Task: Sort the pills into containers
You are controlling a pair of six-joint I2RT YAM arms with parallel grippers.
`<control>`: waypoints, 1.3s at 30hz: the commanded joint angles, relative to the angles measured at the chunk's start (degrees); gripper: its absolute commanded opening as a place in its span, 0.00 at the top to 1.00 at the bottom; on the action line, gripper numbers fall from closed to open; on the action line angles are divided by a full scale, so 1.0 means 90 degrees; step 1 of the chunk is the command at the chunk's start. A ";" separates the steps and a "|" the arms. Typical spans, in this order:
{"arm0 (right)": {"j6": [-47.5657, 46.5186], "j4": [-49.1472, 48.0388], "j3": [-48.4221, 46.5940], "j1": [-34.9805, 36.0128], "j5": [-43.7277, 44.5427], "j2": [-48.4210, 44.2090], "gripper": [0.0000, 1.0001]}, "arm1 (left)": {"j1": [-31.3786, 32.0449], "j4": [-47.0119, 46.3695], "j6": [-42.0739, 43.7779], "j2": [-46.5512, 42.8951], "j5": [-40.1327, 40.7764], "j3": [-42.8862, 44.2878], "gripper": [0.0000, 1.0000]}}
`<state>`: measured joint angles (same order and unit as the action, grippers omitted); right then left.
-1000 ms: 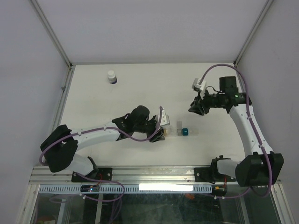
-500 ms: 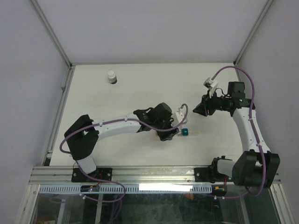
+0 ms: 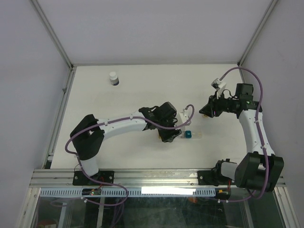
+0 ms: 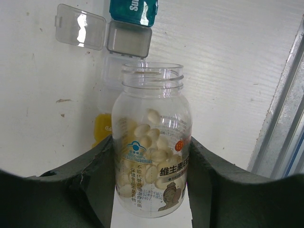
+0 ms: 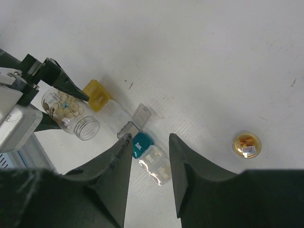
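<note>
Label on clear pill btl (image 4: 152, 156) — "维生素", rest illegible; teal compt (image 4: 134, 10) lid — "Su".

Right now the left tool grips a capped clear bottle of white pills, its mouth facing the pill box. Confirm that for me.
Not capped. The left tool grips an uncapped clear bottle of white pills, its open mouth facing the pill box. The left wrist view shows bare threads and no cap.
</note>
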<state>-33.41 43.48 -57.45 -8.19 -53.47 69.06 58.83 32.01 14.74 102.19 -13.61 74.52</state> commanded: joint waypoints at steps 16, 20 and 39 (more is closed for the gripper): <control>0.0074 -0.0186 0.0047 -0.0201 -0.0226 0.0011 0.60 | -0.0068 0.0463 0.1053 0.0469 0.0047 0.0917 1.00; 0.0070 -0.0192 0.0064 -0.0216 -0.0240 0.0008 0.60 | 0.0109 0.0820 0.1165 0.0593 0.0079 0.1259 1.00; 0.0040 -0.0144 0.0061 -0.0265 -0.0301 0.0012 0.60 | 0.0101 0.1373 0.1368 0.0887 0.0351 0.1700 1.00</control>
<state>-33.30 43.53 -56.53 -9.96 -54.37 69.30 58.96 45.69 25.23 111.35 -11.77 89.03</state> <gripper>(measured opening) 0.397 0.510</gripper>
